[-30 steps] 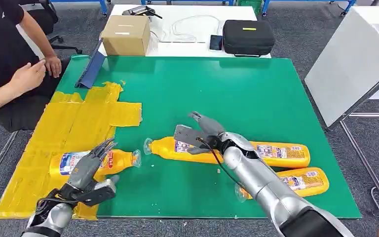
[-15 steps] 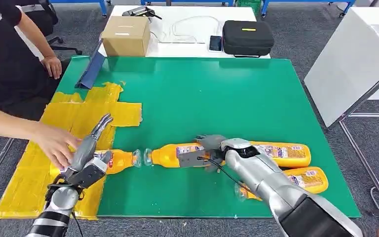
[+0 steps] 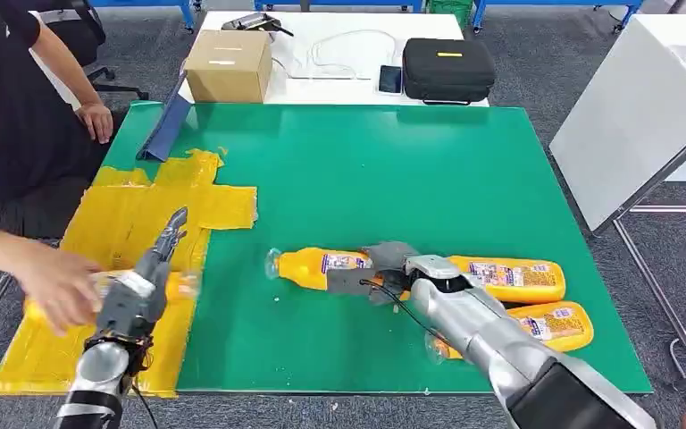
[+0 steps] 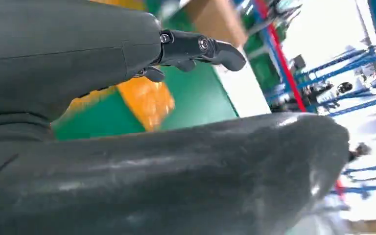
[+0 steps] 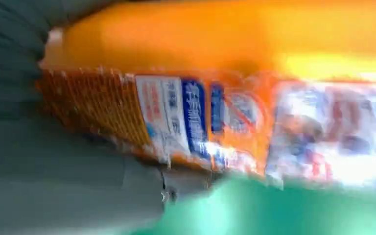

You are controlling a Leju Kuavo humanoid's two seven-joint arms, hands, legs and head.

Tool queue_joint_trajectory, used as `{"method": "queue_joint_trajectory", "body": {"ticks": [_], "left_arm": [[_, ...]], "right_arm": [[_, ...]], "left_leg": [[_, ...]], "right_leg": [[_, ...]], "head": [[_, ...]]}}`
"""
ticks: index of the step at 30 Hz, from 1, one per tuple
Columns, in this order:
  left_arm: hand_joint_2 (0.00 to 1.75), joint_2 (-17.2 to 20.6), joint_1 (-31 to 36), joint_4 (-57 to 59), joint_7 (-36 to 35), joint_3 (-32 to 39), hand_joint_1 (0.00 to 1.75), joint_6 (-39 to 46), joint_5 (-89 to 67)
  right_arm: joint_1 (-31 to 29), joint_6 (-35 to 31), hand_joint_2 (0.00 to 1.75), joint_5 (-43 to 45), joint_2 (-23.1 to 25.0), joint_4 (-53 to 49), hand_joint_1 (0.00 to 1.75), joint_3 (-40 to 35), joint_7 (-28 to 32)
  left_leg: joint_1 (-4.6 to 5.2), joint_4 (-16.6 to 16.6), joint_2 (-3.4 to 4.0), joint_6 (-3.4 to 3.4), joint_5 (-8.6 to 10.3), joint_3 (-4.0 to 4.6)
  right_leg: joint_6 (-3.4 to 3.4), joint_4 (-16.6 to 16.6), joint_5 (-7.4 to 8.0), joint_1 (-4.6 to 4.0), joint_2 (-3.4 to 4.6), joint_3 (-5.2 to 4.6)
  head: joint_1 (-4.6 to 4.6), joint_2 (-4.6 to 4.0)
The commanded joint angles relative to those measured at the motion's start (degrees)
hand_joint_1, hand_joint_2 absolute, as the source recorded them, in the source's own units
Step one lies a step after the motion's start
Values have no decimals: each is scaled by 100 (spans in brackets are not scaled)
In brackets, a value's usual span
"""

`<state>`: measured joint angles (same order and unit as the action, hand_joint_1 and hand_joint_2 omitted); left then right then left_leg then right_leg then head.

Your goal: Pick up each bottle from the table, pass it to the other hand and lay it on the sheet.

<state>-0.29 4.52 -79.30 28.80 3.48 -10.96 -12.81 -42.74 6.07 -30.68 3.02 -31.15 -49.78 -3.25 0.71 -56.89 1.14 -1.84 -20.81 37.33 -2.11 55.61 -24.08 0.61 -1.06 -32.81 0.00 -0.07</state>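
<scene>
Bottle [image 3: 335, 265] in play lies on its side on the green table [image 3: 393, 161], its long axis running across the robot's front, cap end toward the robot's left and base hidden under the right hand [image 3: 380, 273]. That hand sits right on top of the bottle's base end, fingers wrapped over the labelled part; the right wrist view shows the orange label [image 5: 196, 112] pressed close against the palm, so it looks to be gripping, though blur hides the fingertips. Right arm is plainly the nearer one. Left hand [image 3: 138, 290] hovers well apart over the yellow sheet [image 3: 156, 214], fingers stretched out and empty. Just beside it a person's hand [image 3: 54, 286] grips a blurred bottle [image 3: 183, 284] on the sheet. Two more bottles [image 3: 536, 304] lie beyond the right forearm.
</scene>
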Motion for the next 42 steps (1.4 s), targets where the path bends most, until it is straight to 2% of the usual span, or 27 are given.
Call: {"method": "queue_joint_trajectory", "body": {"ticks": [1, 2, 4, 7, 8, 11, 14, 17, 20, 22, 28, 32, 37, 42], "left_arm": [[0, -599, -587, -829, -665, 713, 0, -1286, 2208], [175, -597, -726, -980, -842, 644, 0, -1386, 2403], [175, -607, -783, -1031, -850, 609, 0, -1387, 2416], [175, -639, -819, -1046, -969, 545, 0, -1565, 2788], [175, -664, -861, -1083, -1034, 499, 0, -1665, 2973], [175, -774, -1048, -1376, -999, 223, 0, -1793, 3115], [175, -789, -1094, -1511, -1026, -28, 0, -1724, 3120], [175, -789, -1094, -1511, -1026, -28, 0, -1724, 3120], [175, -708, -1067, -1513, -1028, -158, 0, -1779, 3113], [175, -645, -1046, -1495, -1131, -375, 0, -1955, 3342], [175, -600, -1020, -1524, -1123, -573, 0, -1949, 3233], [175, -521, -1004, -1658, -943, -896, 0, -1870, 2822], [175, -465, -1015, -1669, -931, -1038, 0, -1930, 2797], [175, -393, -1063, -1677, -897, -1232, 0, -1948, 2684]], "right_arm": [[1695, -496, 175, 1362, 75, -2728, 175, 1855, 748], [1849, -456, 175, 1438, 142, -3062, 175, 1892, 752], [1882, -444, 175, 1439, 169, -3167, 175, 1867, 668], [1981, -436, 175, 1556, 207, -3359, 175, 1886, 812], [2042, -422, 175, 1581, 238, -3471, 175, 1863, 855], [2306, -367, 175, 1510, 421, -3907, 175, 1509, 954], [2297, -370, 175, 1409, 550, -3826, 175, 1100, 873], [2297, -370, 175, 1409, 550, -3826, 175, 1100, 873], [2208, -298, 175, 1406, 575, -3621, 175, 937, 881], [2050, -67, 175, 1477, 673, -3230, 175, 664, 808], [1931, -2, 175, 1496, 769, -2852, 175, 424, 840], [1838, 91, 175, 1423, 942, -2393, 175, -52, 831], [1813, 106, 175, 1389, 1008, -2272, 175, -234, 837], [1862, 170, 175, 1122, 1077, -2245, 175, -719, 808]], "left_leg": [[-11, -6, 0, 19, -23, -9], [-8, -3, 1, 19, -23, -8], [-10, -12, 6, 27, -35, -5], [-17, -25, -29, 26, -35, 4], [-13, -19, -10, 26, -34, 4], [-16, -17, -7, 23, -26, 29], [-15, -19, -7, 27, -31, 29], [-12, -7, -5, 21, -17, 38], [-10, -3, -12, 24, -15, 44], [-10, -3, -7, 30, -24, 31], [-10, -1, -8, 32, -29, 24], [-8, 2, -4, 24, -18, 46], [-13, -4, -7, 31, -30, 32], [-9, 2, -4, 23, -16, 48]], "right_leg": [[9, -2, -14, -8, 16, 13], [9, -3, -14, -5, 16, 12], [13, 6, -24, -6, 22, 7], [11, 14, -34, -9, -3, 15], [11, 12, -31, -5, 17, 6], [9, 9, -21, -9, 14, -18], [11, 11, -26, -10, 14, -21], [8, 2, -14, -8, 8, -34], [23, 2, -23, -6, 2, -98], [29, 3, -30, -5, 12, -88], [18, 1, -25, -6, 11, -75], [14, -1, -17, -5, 8, -84], [20, 2, -26, -8, 10, -29], [16, -1, -16, -5, 7, -58]], "head": [[2, 2], [-2, 0], [-9, 2], [0, 0], [-4, 0], [-2, 0], [0, 0], [0, 0], [-2, 0], [-2, 2], [-2, 0], [-2, 2], [0, 0], [-2, 0]]}}
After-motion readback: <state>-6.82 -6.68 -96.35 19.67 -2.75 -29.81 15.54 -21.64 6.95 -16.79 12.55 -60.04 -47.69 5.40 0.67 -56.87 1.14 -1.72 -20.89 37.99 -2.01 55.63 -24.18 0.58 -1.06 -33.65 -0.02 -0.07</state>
